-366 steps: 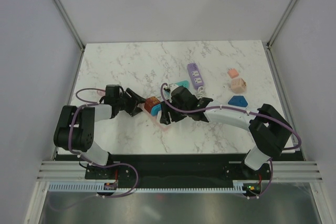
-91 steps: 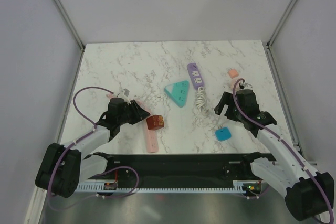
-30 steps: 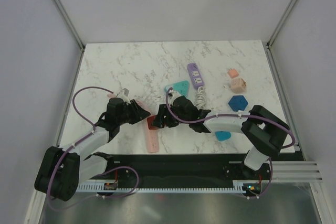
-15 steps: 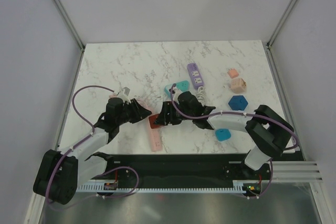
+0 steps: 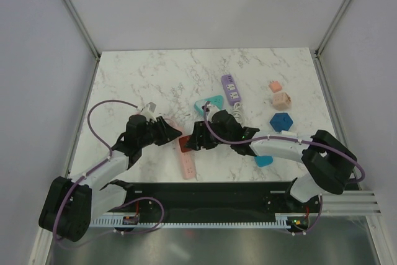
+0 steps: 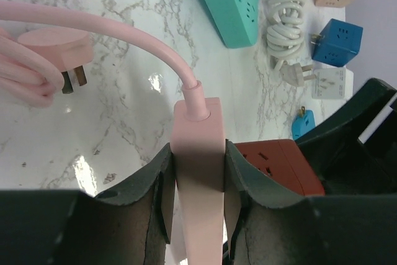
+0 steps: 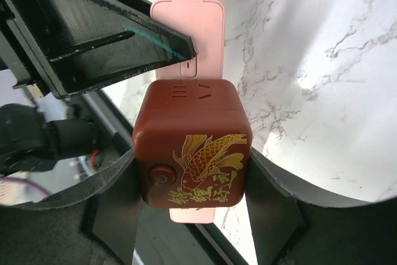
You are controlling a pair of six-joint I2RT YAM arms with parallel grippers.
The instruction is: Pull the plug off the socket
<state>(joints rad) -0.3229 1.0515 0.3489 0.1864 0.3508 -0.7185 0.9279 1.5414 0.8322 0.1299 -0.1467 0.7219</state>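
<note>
Left gripper (image 6: 198, 181) is clamped on the pink power strip (image 6: 197, 128), one finger pressed to each long side, and the strip's cable curls away toward 11 o'clock. At the gripper's 3 o'clock in the top view, the red-brown cube plug (image 7: 193, 141) sits over the strip's face, carp design up. The right gripper (image 7: 193, 193) squeezes it from both sides. Whether its pins are seated in the socket, I can't tell. At 1 o'clock from the cube lies a teal socket block (image 5: 212, 100), then a purple strip (image 5: 231, 89). Out at 3 o'clock sits a blue adapter (image 5: 281, 121).
</note>
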